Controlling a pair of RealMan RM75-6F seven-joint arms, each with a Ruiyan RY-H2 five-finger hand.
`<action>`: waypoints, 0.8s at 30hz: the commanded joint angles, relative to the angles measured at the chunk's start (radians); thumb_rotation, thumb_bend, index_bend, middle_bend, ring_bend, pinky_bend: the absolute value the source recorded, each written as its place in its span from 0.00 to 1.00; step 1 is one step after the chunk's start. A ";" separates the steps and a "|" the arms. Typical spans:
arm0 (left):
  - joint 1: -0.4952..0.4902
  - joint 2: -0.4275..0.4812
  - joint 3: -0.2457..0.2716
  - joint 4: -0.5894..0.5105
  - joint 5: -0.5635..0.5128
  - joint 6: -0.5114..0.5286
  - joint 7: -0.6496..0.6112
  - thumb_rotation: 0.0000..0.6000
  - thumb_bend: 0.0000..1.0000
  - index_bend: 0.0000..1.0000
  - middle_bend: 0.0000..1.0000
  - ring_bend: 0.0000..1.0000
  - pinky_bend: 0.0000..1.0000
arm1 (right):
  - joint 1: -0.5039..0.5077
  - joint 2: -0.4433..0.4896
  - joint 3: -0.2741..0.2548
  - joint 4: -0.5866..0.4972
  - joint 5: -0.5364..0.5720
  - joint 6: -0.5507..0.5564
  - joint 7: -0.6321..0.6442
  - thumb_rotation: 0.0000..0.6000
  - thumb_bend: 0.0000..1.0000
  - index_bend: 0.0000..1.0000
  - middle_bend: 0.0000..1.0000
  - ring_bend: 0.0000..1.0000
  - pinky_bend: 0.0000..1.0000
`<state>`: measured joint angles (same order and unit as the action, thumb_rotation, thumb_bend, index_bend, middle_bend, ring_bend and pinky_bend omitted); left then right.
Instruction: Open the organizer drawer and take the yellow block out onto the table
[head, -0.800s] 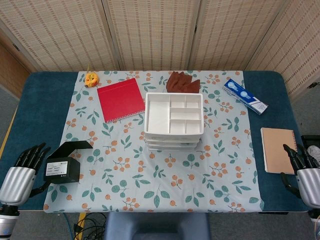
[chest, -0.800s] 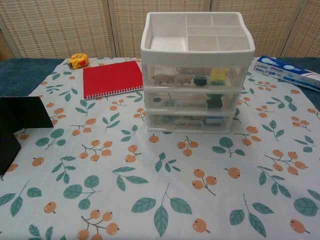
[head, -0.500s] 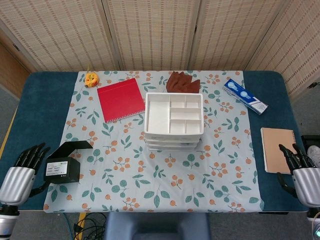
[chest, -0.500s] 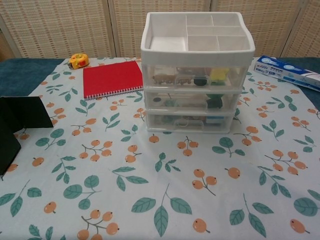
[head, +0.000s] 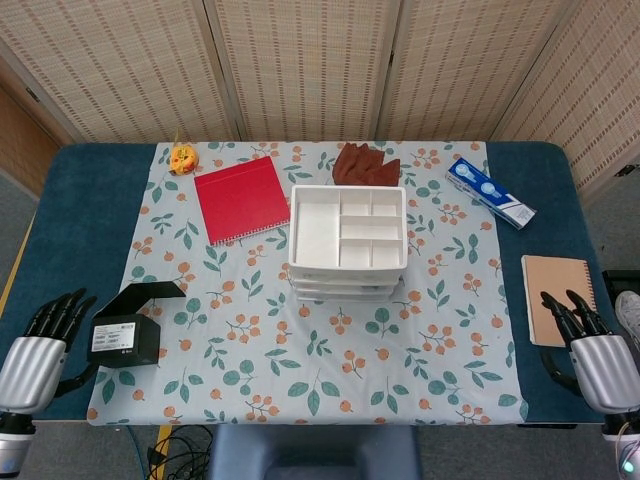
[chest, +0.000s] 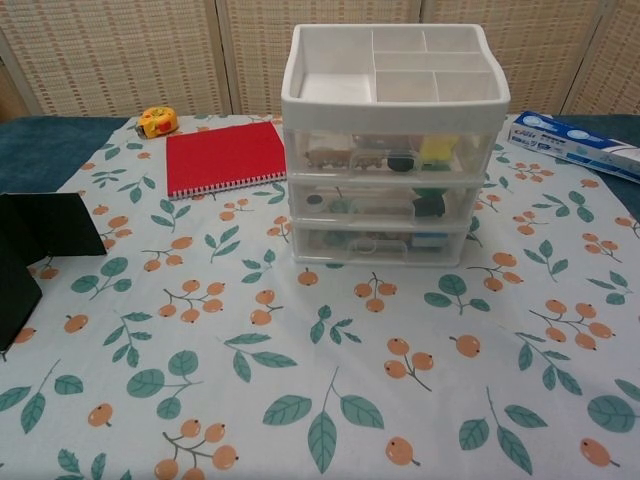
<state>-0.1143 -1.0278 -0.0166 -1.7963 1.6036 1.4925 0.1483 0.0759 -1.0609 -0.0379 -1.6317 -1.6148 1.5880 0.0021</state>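
Your hands: left hand (head: 38, 345) and right hand (head: 590, 345) sit at the near table corners, fingers spread, holding nothing.
Progress: nothing done yet, by my reading; all three drawers look closed.
Organizer (chest: 395, 145): mid-table, well apart from both hands.
Yellow block (chest: 436, 150): inside the top drawer (chest: 392, 150), right side.
Hard to see: drawer handles; other drawer contents blur through the plastic.

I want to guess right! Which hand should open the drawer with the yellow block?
Probably the right hand. The yellow block sits at the right end of the organizer's top drawer, nearer that side. Both hands are open and far away.
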 joint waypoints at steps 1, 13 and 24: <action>0.000 0.001 0.001 0.001 0.002 0.001 -0.002 1.00 0.20 0.08 0.06 0.07 0.11 | 0.046 0.000 -0.020 -0.040 -0.045 -0.084 0.065 1.00 0.44 0.00 0.26 0.14 0.24; 0.014 0.007 0.007 0.006 0.001 0.018 -0.011 1.00 0.20 0.08 0.06 0.07 0.11 | 0.260 -0.089 -0.002 -0.136 -0.034 -0.434 0.275 1.00 0.45 0.00 0.46 0.41 0.50; 0.015 0.014 0.006 0.002 -0.002 0.017 -0.006 1.00 0.20 0.08 0.06 0.07 0.11 | 0.410 -0.240 0.093 -0.138 0.122 -0.647 0.567 1.00 0.53 0.00 0.63 0.59 0.63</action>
<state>-0.0989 -1.0140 -0.0106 -1.7938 1.6014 1.5096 0.1422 0.4541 -1.2679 0.0285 -1.7746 -1.5245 0.9740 0.5343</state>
